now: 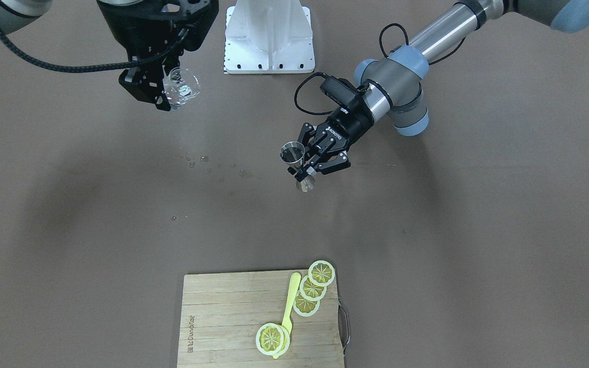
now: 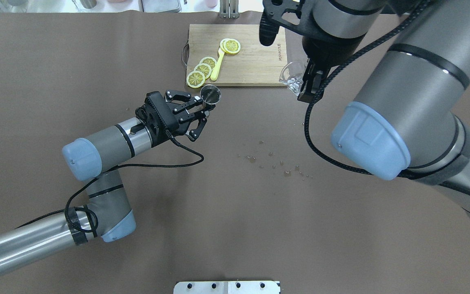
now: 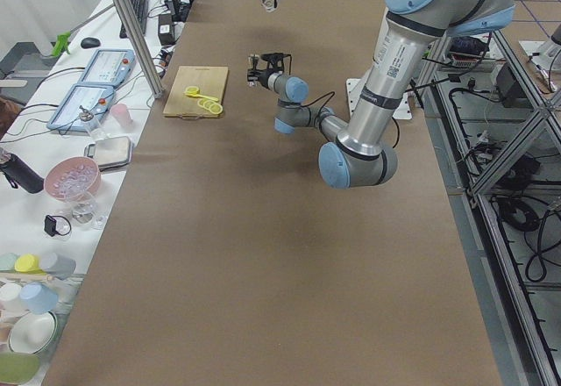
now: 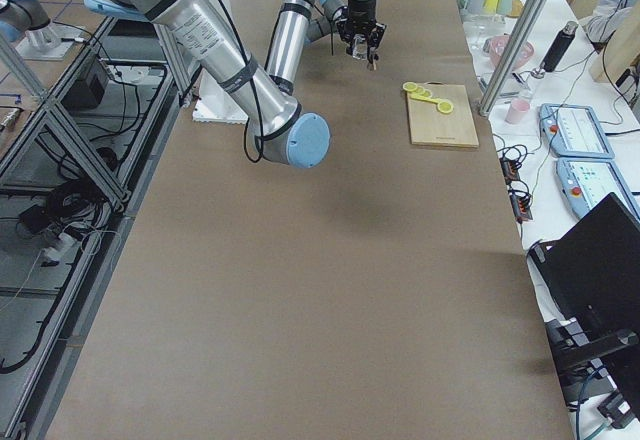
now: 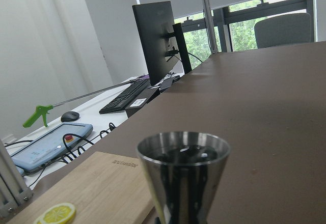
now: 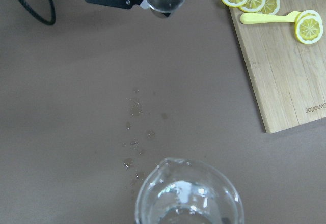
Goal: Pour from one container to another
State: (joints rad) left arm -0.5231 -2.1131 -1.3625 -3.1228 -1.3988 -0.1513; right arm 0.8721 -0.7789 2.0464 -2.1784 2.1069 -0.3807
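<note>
Exterior front-facing view puts the left gripper [image 1: 306,164] on the picture's right, its fingers closed narrowly on the waist of the small shiny hourglass-shaped steel jigger [image 1: 293,153]. It holds the jigger upright above the brown table [image 1: 478,230], mouth up, I think so that it can receive liquid. The right gripper [image 1: 169,89] hangs near the robot's base, clamped on the small clear glass cup with a pouring lip [image 1: 184,84]. The two vessels are well apart, with bare table and some small wet drops [image 1: 197,161] between them. Overhead exterior view shows the steel jigger near the edge of a pale wooden cutting board [image 2: 255,61], which carries yellow lemon slices [image 2: 196,78] and a yellow spoon-like tool [image 2: 217,65]; toward the robot the brown surface is open for moving. Left wrist-mounted view looks at the jigger's round rim from close; the inside is dark (liquid or only reflection, I cannot tell). Right wrist-mounted view looks down into the glass cup, whose lip seems to be on the side facing the jigger. The cup probably has to come over that narrow rim, which leaves little margin for spilling.
</note>
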